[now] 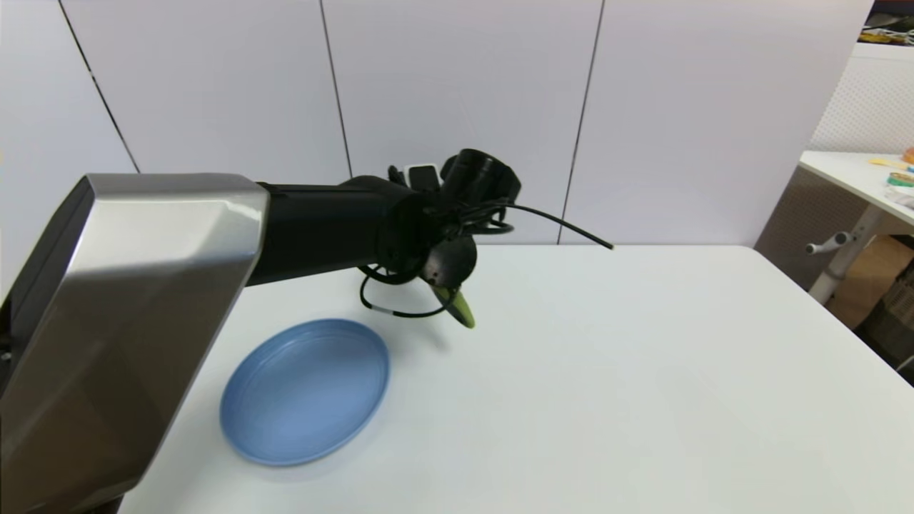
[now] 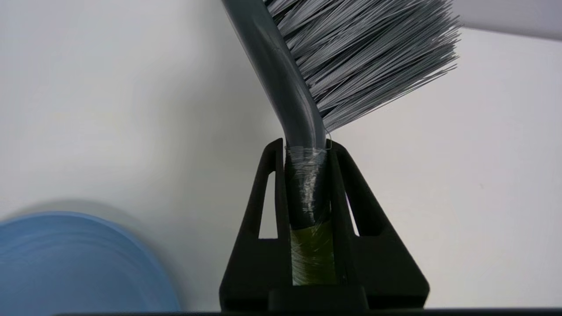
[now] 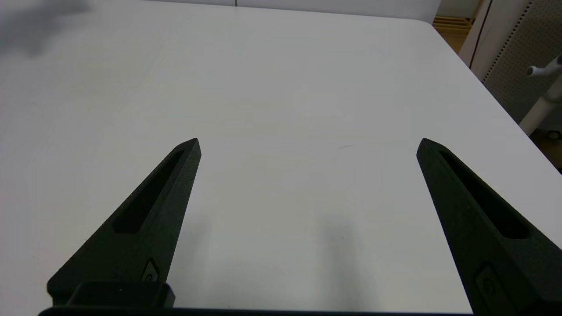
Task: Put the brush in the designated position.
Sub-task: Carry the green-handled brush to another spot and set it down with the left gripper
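Note:
My left gripper (image 2: pixel 307 147) is shut on the brush (image 2: pixel 303 105), clamping its neck where the dark head meets the lime-green handle. The grey bristles (image 2: pixel 369 57) fan out beyond the fingertips, above the white tabletop. In the head view the left arm reaches over the table's far middle, and only the green handle tip (image 1: pixel 464 310) shows below the wrist, lifted off the surface just beyond the light-blue plate (image 1: pixel 307 389). My right gripper (image 3: pixel 307 142) is open above bare tabletop and out of the head view.
The round light-blue plate (image 2: pixel 79 263) lies on the table's left near side, empty. A black cable (image 1: pixel 564 225) loops from the left wrist. White wall panels stand behind the table. Another table and a stand leg (image 1: pixel 842 257) are off the right edge.

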`<action>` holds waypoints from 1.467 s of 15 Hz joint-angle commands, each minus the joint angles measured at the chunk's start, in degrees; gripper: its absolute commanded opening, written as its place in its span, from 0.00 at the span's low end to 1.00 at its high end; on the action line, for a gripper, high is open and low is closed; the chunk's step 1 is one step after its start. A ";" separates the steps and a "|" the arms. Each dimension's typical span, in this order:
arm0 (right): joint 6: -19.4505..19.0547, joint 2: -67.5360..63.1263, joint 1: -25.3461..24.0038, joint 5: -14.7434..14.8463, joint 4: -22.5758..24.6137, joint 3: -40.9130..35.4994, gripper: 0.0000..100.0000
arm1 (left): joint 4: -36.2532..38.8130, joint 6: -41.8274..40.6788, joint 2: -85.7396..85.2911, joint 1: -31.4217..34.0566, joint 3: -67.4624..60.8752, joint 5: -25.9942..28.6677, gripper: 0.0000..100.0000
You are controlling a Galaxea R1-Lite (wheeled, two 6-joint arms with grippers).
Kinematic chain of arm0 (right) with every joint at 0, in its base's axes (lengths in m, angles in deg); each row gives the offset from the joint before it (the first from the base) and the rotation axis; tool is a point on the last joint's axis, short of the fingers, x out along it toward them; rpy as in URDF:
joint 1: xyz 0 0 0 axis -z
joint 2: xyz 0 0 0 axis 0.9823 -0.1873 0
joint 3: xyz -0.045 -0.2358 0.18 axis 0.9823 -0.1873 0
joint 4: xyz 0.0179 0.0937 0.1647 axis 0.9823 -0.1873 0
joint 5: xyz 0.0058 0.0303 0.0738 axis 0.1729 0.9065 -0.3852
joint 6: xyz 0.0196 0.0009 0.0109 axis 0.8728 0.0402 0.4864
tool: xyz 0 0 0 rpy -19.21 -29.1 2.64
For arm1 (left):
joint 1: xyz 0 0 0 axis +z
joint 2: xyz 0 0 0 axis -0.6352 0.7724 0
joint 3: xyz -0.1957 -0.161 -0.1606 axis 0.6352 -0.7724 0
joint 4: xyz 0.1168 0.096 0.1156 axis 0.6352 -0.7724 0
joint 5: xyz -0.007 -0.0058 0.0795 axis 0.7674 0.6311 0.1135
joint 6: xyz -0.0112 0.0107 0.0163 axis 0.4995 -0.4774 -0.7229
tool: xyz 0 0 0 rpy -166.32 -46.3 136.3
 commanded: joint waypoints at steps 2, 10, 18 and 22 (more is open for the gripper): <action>-0.04 0.10 0.00 -0.03 -0.02 -0.09 1.00 | -0.39 1.03 -0.71 5.36 -0.05 -0.42 0.00; -0.04 0.10 0.00 -0.03 -0.02 -0.09 1.00 | -0.92 -22.00 -8.97 11.51 -6.82 5.29 0.00; -0.04 0.10 0.00 -0.03 -0.02 -0.09 1.00 | -0.83 -64.89 -17.41 27.33 -10.25 33.68 0.00; -0.04 0.10 0.00 -0.03 -0.02 -0.09 1.00 | -1.45 -75.17 -16.71 30.32 -11.48 48.27 0.00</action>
